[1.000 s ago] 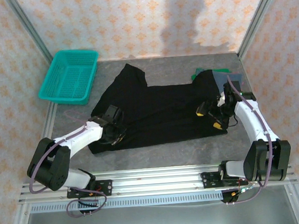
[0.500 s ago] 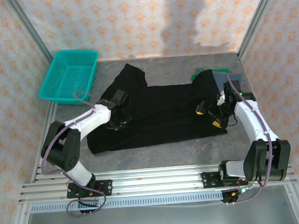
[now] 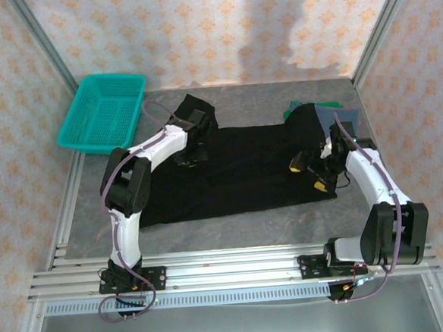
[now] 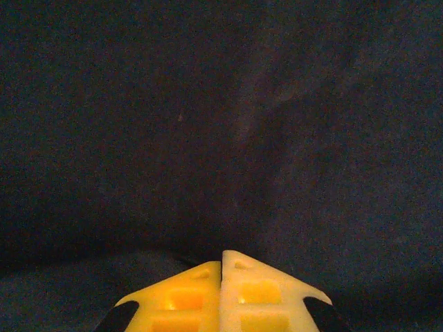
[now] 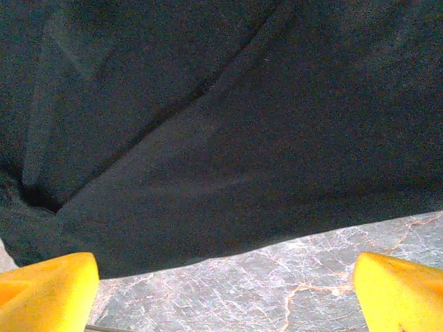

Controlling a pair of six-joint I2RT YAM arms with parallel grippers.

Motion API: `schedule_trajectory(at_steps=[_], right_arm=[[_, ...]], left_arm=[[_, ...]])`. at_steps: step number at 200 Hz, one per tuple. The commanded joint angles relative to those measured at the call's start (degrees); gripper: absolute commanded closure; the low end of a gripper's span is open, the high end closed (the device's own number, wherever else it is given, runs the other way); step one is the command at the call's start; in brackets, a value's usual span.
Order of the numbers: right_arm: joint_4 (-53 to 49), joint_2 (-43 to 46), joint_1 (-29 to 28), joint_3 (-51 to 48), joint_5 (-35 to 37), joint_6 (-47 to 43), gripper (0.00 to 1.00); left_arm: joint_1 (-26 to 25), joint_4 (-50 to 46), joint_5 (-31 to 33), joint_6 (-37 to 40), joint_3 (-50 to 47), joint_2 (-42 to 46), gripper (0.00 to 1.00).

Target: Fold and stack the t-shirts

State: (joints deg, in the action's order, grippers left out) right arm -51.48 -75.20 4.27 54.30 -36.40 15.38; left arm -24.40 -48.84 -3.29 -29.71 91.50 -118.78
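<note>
Teal basket (image 3: 102,113) sits at the far-left corner of the desk (image 3: 233,226), apart from the cloth and not part of the job. Left arm (image 3: 155,144) reaches across to the far-left sleeve area of the black t-shirt (image 3: 244,168), which lies spread over the middle of the desk with its long hem toward the near edge. Left jaws are closed, fingertips (image 4: 190,297) meeting tip to tip just above dark fabric. Cannot tell whether a pinch of cloth is caught between them. Right jaws stand wide open, fingertips (image 5: 45,287) straddling the near-right hem, bare marble showing just below it. Green shirt (image 3: 327,104) and slate-blue shirt (image 3: 341,116) lie folded near the far-right corner, and the black shirt's right sleeve laps onto them. Judgement: this is the first fold of the black shirt. To do it well, confirm that the left side really holds cloth before pulling. The right jaws should come down square on the hem edge and take one layer only. Lift both ends evenly so the fold line stays straight. Draw the sleeve clear of the folded pair first, or they may be dragged along.
</note>
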Motion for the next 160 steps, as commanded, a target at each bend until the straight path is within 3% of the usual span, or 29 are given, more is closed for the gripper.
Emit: schedule_trajectory(at_steps=[1, 33, 48, 67, 84, 96, 117, 142, 160], right_arm=[[1.1, -0.73, -0.25, -0.78, -0.6, 0.56, 0.05], [2.15, -1.57, -0.24, -1.3, -0.63, 1.07, 0.05], [2.38, -2.1, -0.23, -0.76, -0.22, 1.35, 0.05], [3.6, -2.52, -0.31, 0.45, 1.72, 2.5, 0.05], [4.32, -4.8, -1.26, 3.13, 3.16, 2.82, 0.06], [4.4, -7.78, -3.56, 5.68, 6.33, 2.37, 0.06], [5.58, -14.83, -7.25, 9.92, 10.93, 4.14, 0.15], [11.39, -20.39, -8.53, 9.83, 13.57, 9.78, 0.42], [12.78, -22.83, -9.45, 9.16, 16.63, 10.44, 0.51]], left_arm=[[0.04, -4.48, 3.99, 5.04, 3.49, -2.29, 1.0], [0.34, -4.51, 4.08, 5.35, 6.96, -4.71, 1.0], [0.34, -5.18, 4.76, 4.7, 7.78, -4.55, 0.81], [0.42, -4.53, 8.01, 1.86, 6.34, 1.21, 0.44], [0.65, -4.35, 9.9, -2.92, 4.55, 8.83, 0.25], [0.94, -2.83, 8.65, -5.61, 1.22, 15.13, 0.2], [2.34, -1.18, 5.01, -8.42, -6.55, 17.88, 0.22], [5.89, 6.37, 0.53, -11.76, -18.22, 18.49, 0.49], [8.1, 9.29, 0.74, -13.34, -24.53, 18.3, 0.6]])
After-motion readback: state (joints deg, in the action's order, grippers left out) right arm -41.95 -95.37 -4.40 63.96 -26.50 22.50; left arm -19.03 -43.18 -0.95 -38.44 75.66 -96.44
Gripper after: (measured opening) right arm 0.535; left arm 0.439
